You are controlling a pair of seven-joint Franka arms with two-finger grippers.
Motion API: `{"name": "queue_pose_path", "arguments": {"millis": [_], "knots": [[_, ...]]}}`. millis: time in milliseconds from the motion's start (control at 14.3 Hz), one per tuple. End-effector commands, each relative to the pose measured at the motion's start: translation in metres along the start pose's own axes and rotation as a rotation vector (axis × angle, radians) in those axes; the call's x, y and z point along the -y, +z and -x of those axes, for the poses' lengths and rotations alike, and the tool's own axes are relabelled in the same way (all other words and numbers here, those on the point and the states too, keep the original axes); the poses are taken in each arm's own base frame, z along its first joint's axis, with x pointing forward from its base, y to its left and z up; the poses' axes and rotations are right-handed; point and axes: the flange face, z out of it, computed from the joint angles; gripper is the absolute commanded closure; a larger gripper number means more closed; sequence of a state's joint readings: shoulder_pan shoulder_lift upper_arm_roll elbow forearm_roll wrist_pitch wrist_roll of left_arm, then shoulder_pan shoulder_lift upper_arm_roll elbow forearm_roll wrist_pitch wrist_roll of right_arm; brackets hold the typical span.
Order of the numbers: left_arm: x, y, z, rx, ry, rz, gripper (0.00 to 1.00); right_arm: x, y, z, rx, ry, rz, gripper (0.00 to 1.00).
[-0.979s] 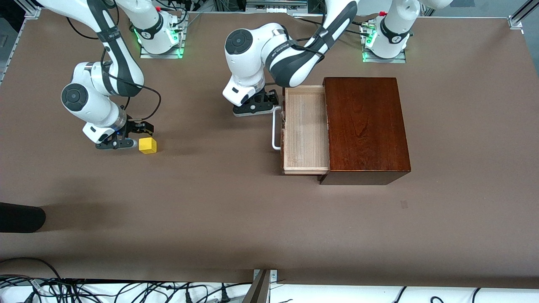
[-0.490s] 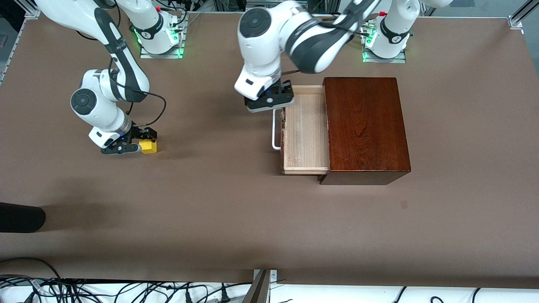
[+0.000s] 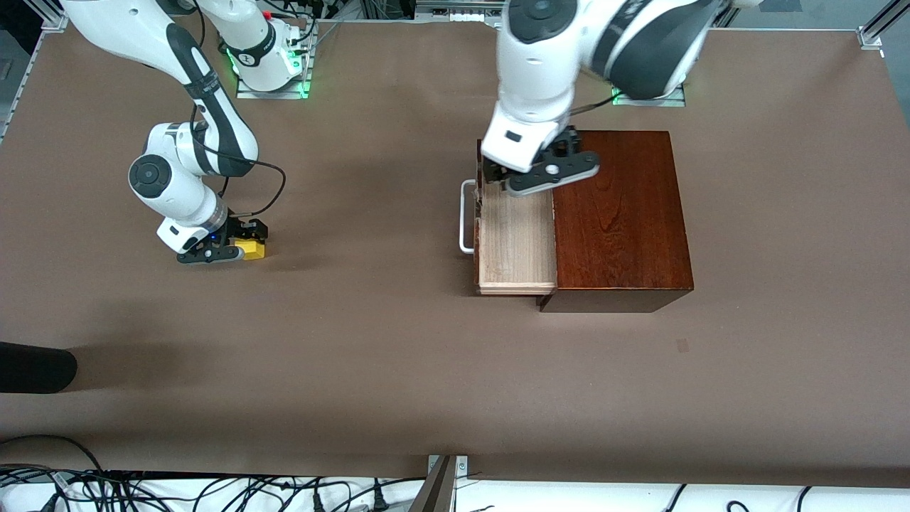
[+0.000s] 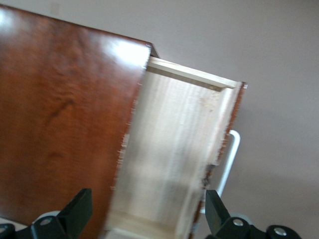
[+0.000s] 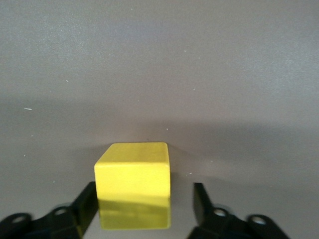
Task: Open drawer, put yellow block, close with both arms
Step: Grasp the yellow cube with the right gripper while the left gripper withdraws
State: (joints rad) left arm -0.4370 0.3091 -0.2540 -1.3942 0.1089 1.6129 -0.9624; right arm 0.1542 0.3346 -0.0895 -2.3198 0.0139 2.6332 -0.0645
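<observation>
The yellow block (image 3: 252, 248) sits on the brown table toward the right arm's end, between the fingers of my right gripper (image 3: 240, 243). In the right wrist view the yellow block (image 5: 133, 184) touches one finger, with a gap to the other, so the right gripper (image 5: 144, 201) is still open around it. The drawer (image 3: 515, 242) is pulled out of the dark wooden box (image 3: 618, 213), its pale tray empty and its white handle (image 3: 466, 217) showing. My left gripper (image 3: 544, 173) hangs open over the drawer (image 4: 174, 149) and the box edge (image 4: 60, 114), holding nothing.
A black rounded object (image 3: 35, 366) lies at the table's edge toward the right arm's end, nearer the front camera. Cables (image 3: 213, 491) run along the table's front edge. The arm bases stand along the top of the front view.
My right gripper slid onto the yellow block and its fingers narrowed around it. My left arm rose from beside the drawer handle and swung over the drawer and box.
</observation>
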Motion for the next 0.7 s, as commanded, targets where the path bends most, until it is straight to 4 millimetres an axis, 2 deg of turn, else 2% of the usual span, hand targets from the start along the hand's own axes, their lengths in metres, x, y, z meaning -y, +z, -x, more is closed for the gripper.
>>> {"name": "queue_pose_path", "arguments": {"millis": [0,70,210,420,490,629], "knots": [[0.062,-0.022,-0.017,0.039,0.087,0.026,0.00,0.001,0.003,-0.004,-0.013,-0.001,-0.009,0.83],[0.083,-0.030,-0.025,0.042,0.107,0.021,0.00,0.001,0.003,-0.004,-0.011,0.001,-0.009,0.88],[0.121,-0.040,-0.040,0.058,0.151,0.027,0.00,0.001,0.001,-0.005,-0.014,-0.001,-0.009,0.88],[0.181,-0.049,-0.063,0.061,0.208,0.039,0.00,0.001,-0.018,-0.011,-0.007,-0.007,-0.014,0.88],[0.200,-0.049,-0.070,0.068,0.228,0.044,0.00,0.001,-0.034,-0.016,0.016,-0.008,-0.019,0.88],[0.240,-0.050,-0.083,0.068,0.264,0.052,0.00,0.001,-0.084,-0.032,0.088,0.001,-0.045,0.88]]}}
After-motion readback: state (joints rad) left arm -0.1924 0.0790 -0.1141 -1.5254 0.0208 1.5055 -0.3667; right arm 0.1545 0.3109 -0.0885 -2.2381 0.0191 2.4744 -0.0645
